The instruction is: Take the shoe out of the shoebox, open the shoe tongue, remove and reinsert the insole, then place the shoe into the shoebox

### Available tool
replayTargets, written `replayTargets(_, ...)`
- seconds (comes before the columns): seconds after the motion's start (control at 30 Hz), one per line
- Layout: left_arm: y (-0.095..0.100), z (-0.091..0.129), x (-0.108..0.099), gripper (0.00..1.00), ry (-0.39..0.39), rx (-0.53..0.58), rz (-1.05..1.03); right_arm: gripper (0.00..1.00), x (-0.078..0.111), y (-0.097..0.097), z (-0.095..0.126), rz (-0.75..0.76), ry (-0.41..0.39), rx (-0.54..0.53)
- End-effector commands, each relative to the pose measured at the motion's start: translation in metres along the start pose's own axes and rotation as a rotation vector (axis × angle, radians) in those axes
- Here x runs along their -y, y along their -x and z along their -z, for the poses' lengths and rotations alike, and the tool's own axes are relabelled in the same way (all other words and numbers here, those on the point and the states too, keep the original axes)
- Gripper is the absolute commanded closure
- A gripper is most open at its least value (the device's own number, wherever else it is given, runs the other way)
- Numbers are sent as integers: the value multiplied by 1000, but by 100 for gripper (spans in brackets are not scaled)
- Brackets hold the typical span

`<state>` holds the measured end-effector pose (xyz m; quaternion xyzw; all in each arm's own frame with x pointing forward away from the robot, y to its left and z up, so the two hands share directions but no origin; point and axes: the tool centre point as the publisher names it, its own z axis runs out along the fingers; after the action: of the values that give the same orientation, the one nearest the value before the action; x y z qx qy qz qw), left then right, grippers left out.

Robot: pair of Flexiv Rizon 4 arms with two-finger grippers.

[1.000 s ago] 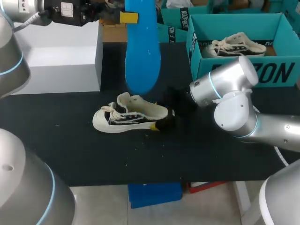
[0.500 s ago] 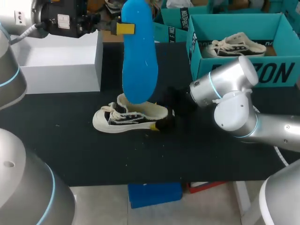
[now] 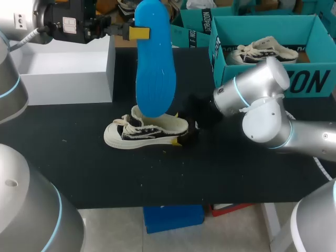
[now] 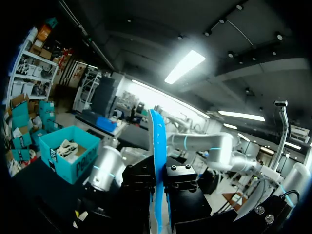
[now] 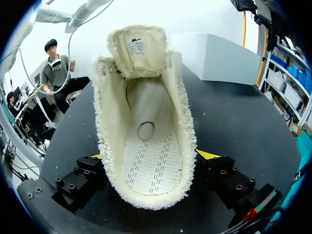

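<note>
Blue insole [image 3: 155, 68] hangs pinched in left jaws over the shoe [image 3: 147, 131], whose heel right jaws clamp.

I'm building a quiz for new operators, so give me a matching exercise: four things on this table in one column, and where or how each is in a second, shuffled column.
Things
1. insole
2. shoe
3. shoebox
4. white box

States
a. at the table's left
b. held up in the air by the left gripper
c. holds a second shoe
d. on the table, heel between the right gripper's fingers

Pairs: 1-b, 2-d, 3-c, 4-a
</note>
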<state>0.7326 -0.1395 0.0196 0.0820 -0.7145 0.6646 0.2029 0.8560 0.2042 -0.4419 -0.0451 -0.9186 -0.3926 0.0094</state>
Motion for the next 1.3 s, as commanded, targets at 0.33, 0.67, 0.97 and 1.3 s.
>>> replayTargets(0.33, 0, -1, -1, 100, -2, 3, -1, 0, -20, 6, 36, 28, -276, -50)
replayTargets(0.67, 0, -1, -1, 100, -2, 3, -1, 0, -40, 5, 44, 49, -539, -51)
replayTargets(0.97, 0, -1, -1, 100, -2, 3, -1, 0, -48, -1, 44, 45, -609, -2)
replayTargets(1.3, 0, -1, -1, 100, -2, 3, -1, 0, -53, -8, 42, 53, -654, 7)
